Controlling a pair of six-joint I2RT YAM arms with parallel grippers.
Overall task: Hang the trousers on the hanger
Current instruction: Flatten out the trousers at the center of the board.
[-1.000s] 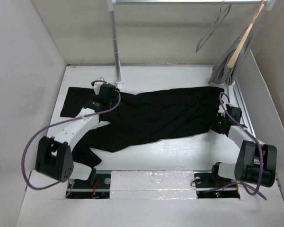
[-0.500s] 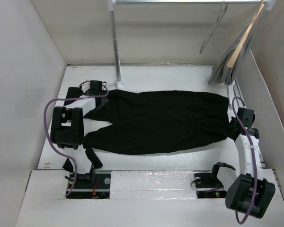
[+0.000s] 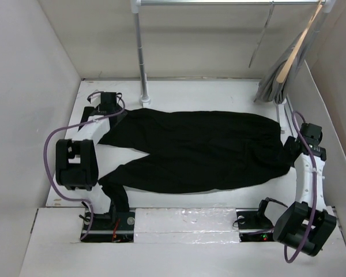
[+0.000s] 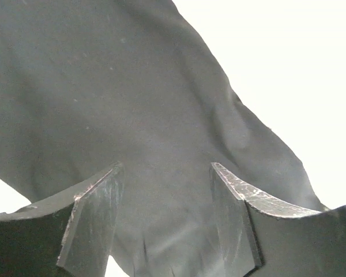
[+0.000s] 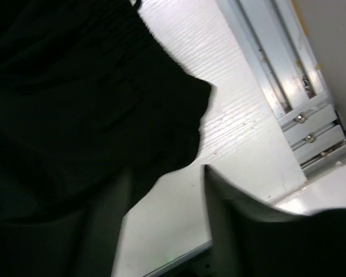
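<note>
The black trousers (image 3: 202,150) lie spread flat across the table, waist to the right and legs to the left. My left gripper (image 3: 108,104) is at the far left end of the upper leg. Its jaws stand apart (image 4: 166,167) with black cloth (image 4: 132,104) lying in the gap and beyond. My right gripper (image 3: 289,145) is at the waist's right edge, open (image 5: 164,173), with bare table between its fingers and the trousers (image 5: 75,86) just left of them. The thin wire hanger (image 3: 260,37) hangs from the rail at the back right.
A pale wooden hanger with grey cloth (image 3: 285,63) hangs to the right of the wire one. The rail's upright pole (image 3: 140,52) stands behind the trousers. A metal track (image 5: 288,75) runs along the right wall. White walls enclose the table.
My right gripper has opened and let go of the waist after pulling it right. The left gripper has moved further back and left. The trousers now lie stretched out flatter.
</note>
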